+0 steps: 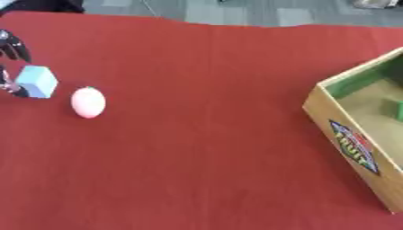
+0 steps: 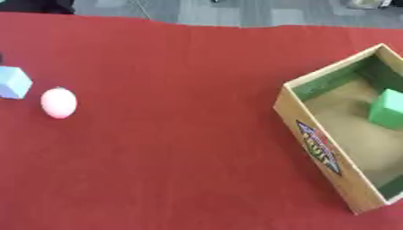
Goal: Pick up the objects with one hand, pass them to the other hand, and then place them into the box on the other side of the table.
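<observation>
At the far left, the left robot hand (image 1: 11,67) was open by a pale blue cube (image 1: 37,81) on the red desk (image 1: 204,134); a pink egg (image 1: 87,102) lay just beside. The wooden box (image 2: 315,148) held a green block (image 2: 388,109).

— What colours are shown?
— A red tablecloth (image 2: 197,148), a pale blue block (image 1: 37,81) and a pink egg-shaped object (image 1: 87,102).
— And the box (image 2: 315,148)?
— Tan sides, a blue-edged multicoloured label, green lining; a green block (image 2: 388,109) inside.
</observation>
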